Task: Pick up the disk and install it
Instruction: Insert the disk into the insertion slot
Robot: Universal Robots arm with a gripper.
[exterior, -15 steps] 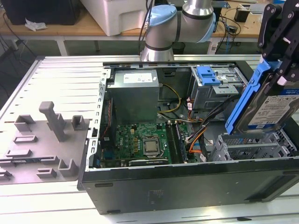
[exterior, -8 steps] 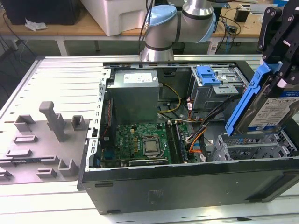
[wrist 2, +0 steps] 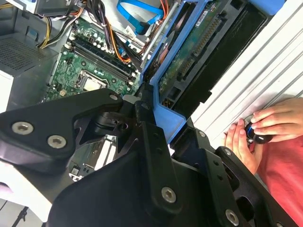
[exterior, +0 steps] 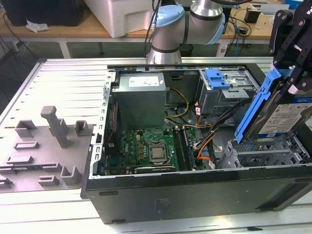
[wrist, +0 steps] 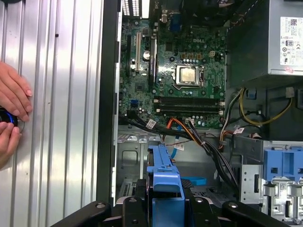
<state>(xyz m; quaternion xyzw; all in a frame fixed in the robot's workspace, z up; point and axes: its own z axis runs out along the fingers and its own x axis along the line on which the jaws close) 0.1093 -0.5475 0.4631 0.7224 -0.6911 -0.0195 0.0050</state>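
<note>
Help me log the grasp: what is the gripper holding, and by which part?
The gripper holds the disk by the upper end of its blue caddy, tilted over the drive cage.

1. An open computer case [wrist: 107, 118] is seen lying on a ribbed metal table [wrist: 61, 151].
2. A motherboard [wrist: 161, 61] with its processor socket [wrist: 189, 75] is exposed. A grey power supply [wrist: 265, 42] is set beside it.
3. The disk [wrist: 164, 177], blue-framed, is gripped edge-on by the gripper [wrist: 165, 208]. Orange and black cables [wrist: 199, 137] are routed between it and the motherboard.
4. A person's hands [wrist: 13, 101] are rested on the table, closed round a small dark object [wrist: 7, 118].
</note>
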